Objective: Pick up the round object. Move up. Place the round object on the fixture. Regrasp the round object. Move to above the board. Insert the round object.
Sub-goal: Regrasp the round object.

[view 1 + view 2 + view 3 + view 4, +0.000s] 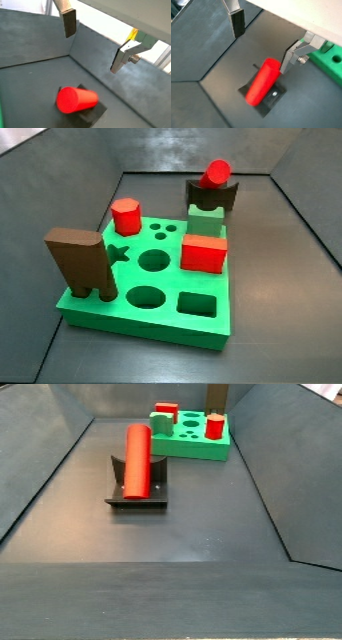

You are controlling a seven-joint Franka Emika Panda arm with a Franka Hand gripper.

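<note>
Red peg (136,460) lies across the notch of the dark fixture (135,496), well clear of the green board (191,439). Claw (264,37) hovers above it, wide open, holding nothing. Regrasp: straddle the smooth cylinder squarely near one flat end, fingers (237,24) across its width.

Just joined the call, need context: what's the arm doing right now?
Nothing is held at the moment. The pincer is open and empty, hovering above the round object, which lies across the fixture on the floor. The board sits beyond it with other pieces already on it. So the peg appears parked on the fixture, likely awaiting a regrasp; insertion isn't done.
</note>
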